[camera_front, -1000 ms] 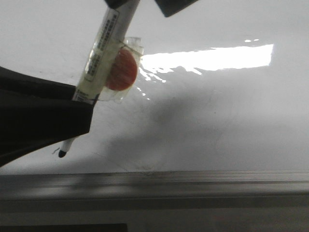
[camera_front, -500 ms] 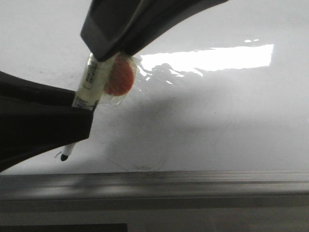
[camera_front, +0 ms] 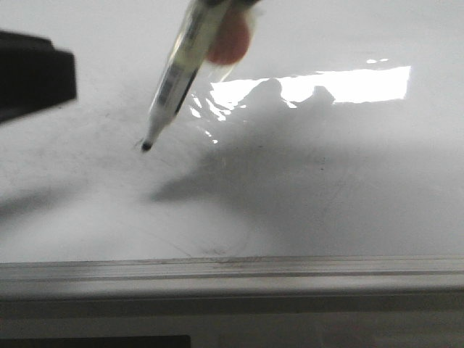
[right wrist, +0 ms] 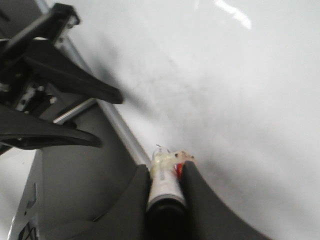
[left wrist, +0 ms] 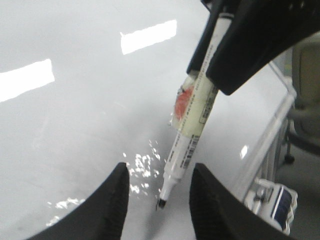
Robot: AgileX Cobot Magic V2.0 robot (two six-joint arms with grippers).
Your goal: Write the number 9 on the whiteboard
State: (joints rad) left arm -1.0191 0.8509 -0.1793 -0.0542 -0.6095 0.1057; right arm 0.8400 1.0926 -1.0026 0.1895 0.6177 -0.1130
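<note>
The whiteboard (camera_front: 348, 188) lies flat as the working surface, glossy white with faint grey smudges and a bright bar of glare toward its far side; a grey metal rail (camera_front: 232, 279) runs along its near edge. Beyond one edge, the left wrist view shows a pale chair-like shape, too blurred to make out.

Half a second ago the marker's tip sat low near the near-left corner, just below the left arm's dark bulk. Now the marker (camera_front: 177, 72) has shifted farther from the rail, its tip over bare board, and the left gripper (left wrist: 156, 197) has pulled back toward the left edge.

The right gripper (right wrist: 165, 187) is clamped on the marker's barrel, which carries clear tape and an orange disc (camera_front: 228, 40). The left gripper's fingers stand apart, holding nothing, with the marker tip between them in its own view. No black stroke of the number 9 can be made out on the board.
</note>
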